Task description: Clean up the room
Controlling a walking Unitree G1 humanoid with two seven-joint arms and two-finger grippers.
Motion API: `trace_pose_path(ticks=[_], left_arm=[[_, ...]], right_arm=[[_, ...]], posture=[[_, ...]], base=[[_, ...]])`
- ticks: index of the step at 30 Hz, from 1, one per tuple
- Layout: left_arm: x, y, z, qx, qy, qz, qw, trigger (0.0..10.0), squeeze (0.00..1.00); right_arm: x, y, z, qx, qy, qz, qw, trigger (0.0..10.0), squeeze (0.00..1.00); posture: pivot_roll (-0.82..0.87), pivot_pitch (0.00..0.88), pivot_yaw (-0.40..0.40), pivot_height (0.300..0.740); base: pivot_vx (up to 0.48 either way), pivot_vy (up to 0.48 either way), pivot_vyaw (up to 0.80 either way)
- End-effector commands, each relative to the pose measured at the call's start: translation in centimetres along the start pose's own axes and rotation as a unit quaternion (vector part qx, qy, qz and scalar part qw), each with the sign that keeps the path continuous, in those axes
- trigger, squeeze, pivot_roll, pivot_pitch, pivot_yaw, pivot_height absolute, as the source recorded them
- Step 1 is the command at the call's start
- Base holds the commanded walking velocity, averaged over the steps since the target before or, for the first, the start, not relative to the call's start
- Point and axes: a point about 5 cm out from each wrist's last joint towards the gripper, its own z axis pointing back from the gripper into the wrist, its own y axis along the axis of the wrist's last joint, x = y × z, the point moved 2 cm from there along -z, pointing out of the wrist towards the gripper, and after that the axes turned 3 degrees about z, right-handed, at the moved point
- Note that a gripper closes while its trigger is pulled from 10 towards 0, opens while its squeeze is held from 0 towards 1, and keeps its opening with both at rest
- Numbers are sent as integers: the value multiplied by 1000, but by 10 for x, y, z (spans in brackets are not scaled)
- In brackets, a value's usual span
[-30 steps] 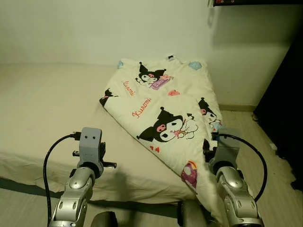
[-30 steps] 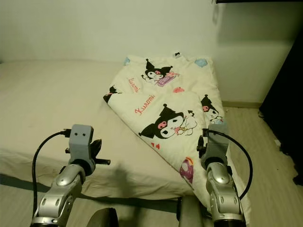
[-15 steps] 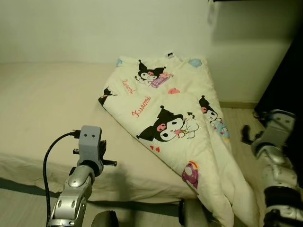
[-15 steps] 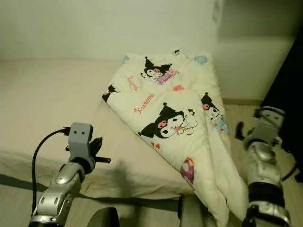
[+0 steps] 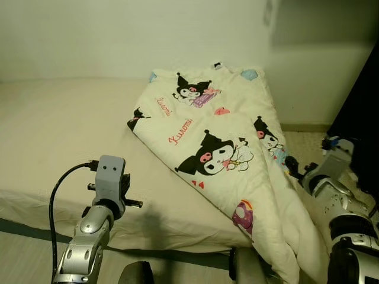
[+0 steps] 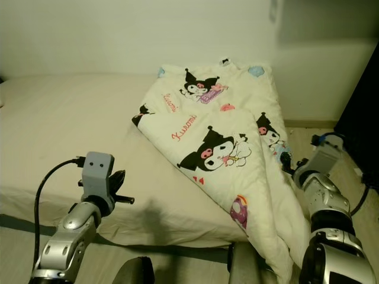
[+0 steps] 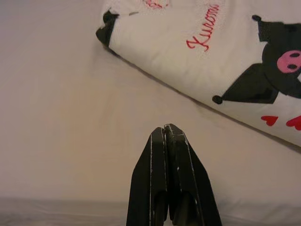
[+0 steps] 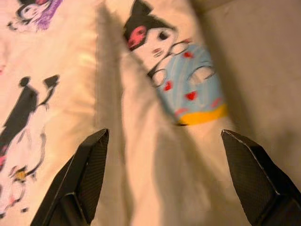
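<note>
Blanket [image 5: 225, 148] lies on the bed's [image 5: 59, 136] right side.

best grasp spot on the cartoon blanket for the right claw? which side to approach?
Probably the blanket's overhanging edge on the robot's right, where it droops off the bed toward the floor. There the fabric hangs in loose folds, free to pinch. Come from the right side; the right claw is open and already faces that edge. The left claw is shut above the bed.

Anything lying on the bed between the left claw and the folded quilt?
No. In the left wrist view only bare cream sheet separates the shut left claw from the cartoon-print quilt edge.
</note>
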Motion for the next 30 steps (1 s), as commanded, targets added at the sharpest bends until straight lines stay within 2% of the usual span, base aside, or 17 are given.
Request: trace_pose_path(ticks=[1,3,8,9,10,11,14,25,30], left_arm=[[-6,-3,4,-12,4,-15,1000,10000,0],[-10,-2,8,-13,2,-21,1000,10000,0],[-12,-1,12,-17,-2,-30,999,10000,0],[-13,0,14,-18,-3,-34,999,10000,0],[-13,0,14,-18,-3,-34,999,10000,0],[-15,1,15,-18,-4,-38,999,10000,0],[-17,2,18,-19,-6,-45,999,10000,0],[-19,7,22,-19,-9,-60,998,10000,0],[-21,7,22,-22,-7,-62,998,10000,0]], right_arm=[[-2,-8,-1,-19,4,2,1000,10000,1000],[-1,-17,-3,-49,-10,-4,999,10000,1000],[0,-26,-3,-69,-24,-20,997,10000,1000],[0,-28,-3,-70,-25,-25,997,10000,796],[0,-28,-3,-70,-25,-25,997,10000,796],[-1,-29,-3,-69,-28,-37,997,10000,0],[-4,-29,-4,-66,-23,-56,996,10000,0],[-9,-38,-5,-77,-17,-70,994,10000,0],[-21,-39,-7,-77,14,-77,994,10000,0]], posture=[[-28,159,113,587],[-12,171,121,587],[14,181,123,587],[26,188,128,587],[26,188,128,587],[30,190,130,587],[41,193,133,587],[69,206,139,587],[64,204,129,587]], base=[[0,0,0],[0,0,0],[0,0,0],[0,0,0],[0,0,0],[0,0,0],[0,0,0],[0,0,0],[0,0,0]])
